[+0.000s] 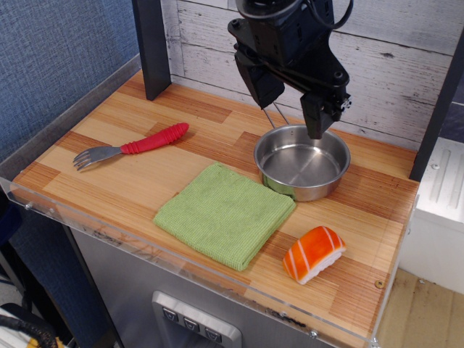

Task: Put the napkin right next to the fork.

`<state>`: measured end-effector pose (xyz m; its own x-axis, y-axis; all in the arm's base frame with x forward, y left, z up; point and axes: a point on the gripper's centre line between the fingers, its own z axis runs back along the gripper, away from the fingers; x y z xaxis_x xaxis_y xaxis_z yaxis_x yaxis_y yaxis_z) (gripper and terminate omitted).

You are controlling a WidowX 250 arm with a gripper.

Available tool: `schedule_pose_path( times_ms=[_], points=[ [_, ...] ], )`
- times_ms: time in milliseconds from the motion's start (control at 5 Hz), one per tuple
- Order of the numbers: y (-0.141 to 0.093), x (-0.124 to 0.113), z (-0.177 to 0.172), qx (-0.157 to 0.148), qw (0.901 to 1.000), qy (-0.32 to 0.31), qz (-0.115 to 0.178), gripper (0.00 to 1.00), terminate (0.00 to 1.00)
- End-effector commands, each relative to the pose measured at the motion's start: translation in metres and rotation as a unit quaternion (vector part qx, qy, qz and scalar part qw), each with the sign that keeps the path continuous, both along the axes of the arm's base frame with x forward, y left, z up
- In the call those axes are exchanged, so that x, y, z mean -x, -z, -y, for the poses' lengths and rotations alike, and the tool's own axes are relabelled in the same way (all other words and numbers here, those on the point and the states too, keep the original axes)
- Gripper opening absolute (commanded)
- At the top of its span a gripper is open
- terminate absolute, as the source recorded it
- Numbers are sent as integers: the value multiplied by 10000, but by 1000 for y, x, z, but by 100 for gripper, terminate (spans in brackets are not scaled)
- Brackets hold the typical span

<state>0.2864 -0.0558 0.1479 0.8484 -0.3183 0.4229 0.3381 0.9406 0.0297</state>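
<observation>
The napkin [225, 214] is a light green folded cloth lying flat near the front middle of the wooden table [109, 185]. Its far right corner touches the steel pan. The fork [130, 147] lies at the left, its silver tines pointing left and its red ribbed handle pointing right, about a hand's width from the napkin. My gripper [290, 109] hangs above the back rim of the pan, behind the napkin. It is open and empty, with its two black fingers wide apart.
A round steel pan [304, 190] stands at the right behind the napkin. A toy salmon sushi piece [313, 254] lies at the front right. A dark post [152, 47] stands at the back left. A clear raised lip runs along the table's front edge.
</observation>
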Motion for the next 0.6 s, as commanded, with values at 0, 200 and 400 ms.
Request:
schedule_pose_path(
  times_ms=[0, 200, 400],
  points=[
    [0, 0, 0, 0, 10000, 0, 0, 100, 0],
    [8, 34, -21, 59, 9994, -256, -245, 100, 0],
    [22, 56, -35, -69, 9977, -458, -489, 100, 0]
  ],
)
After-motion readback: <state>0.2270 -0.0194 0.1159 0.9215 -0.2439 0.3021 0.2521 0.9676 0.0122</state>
